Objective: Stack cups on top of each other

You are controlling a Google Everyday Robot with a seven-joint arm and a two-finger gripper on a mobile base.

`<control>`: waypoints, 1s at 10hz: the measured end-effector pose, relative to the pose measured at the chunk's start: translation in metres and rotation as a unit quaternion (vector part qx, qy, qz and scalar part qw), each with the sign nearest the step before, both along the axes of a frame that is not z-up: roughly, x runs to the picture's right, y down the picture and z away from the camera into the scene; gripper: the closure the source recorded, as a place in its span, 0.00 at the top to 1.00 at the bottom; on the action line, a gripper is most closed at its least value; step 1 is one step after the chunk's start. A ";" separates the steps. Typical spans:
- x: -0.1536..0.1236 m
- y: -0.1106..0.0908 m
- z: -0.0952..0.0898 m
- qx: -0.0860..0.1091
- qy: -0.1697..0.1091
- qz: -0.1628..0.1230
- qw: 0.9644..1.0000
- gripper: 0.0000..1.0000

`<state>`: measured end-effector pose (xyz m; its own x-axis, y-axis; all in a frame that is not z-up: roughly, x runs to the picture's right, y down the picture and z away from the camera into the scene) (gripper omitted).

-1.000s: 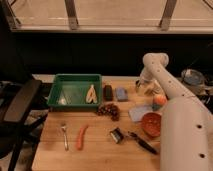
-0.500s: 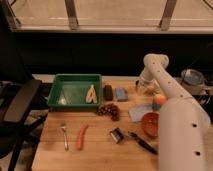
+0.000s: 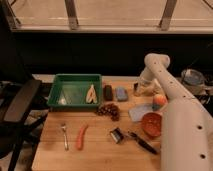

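Note:
The small silver metal cup (image 3: pixel 117 134) lies on the wooden table (image 3: pixel 95 150) near the front middle, its dark inside showing, beside a black-handled tool (image 3: pixel 143 143). My white arm rises from the lower right, bends at the back of the table and comes down to the gripper (image 3: pixel 142 90) at the back right. A whitish shape (image 3: pixel 148 90) sits right at the gripper; it may be the whitish cup, but I cannot tell whether it is held. The gripper is far from the silver cup.
A green tray (image 3: pixel 65 84) holds a pale banana-like item (image 3: pixel 91 94). A dark block (image 3: pixel 107 92), blue sponge (image 3: pixel 121 93), grapes (image 3: pixel 108 110), fork (image 3: pixel 65 136), carrot (image 3: pixel 81 136), orange bowl (image 3: pixel 151 124), orange fruit (image 3: pixel 159 100) and pale cloth (image 3: pixel 138 113) lie around. A black chair is at left.
The gripper end of the arm has shifted slightly at the back right of the table. The objects on the table have not moved.

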<state>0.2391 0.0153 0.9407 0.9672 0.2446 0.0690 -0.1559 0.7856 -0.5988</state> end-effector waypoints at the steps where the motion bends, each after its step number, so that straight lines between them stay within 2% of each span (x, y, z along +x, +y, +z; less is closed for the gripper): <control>1: 0.000 -0.010 -0.010 0.013 -0.005 0.002 1.000 0.00; 4: 0.001 -0.043 -0.044 0.051 -0.020 0.011 0.998 0.00; 5: 0.006 -0.059 -0.060 0.069 -0.020 0.015 0.997 0.00; 8: 0.025 -0.091 -0.092 0.107 -0.004 0.014 0.994 0.00; 10: 0.045 -0.099 -0.101 0.119 0.021 0.012 0.993 0.00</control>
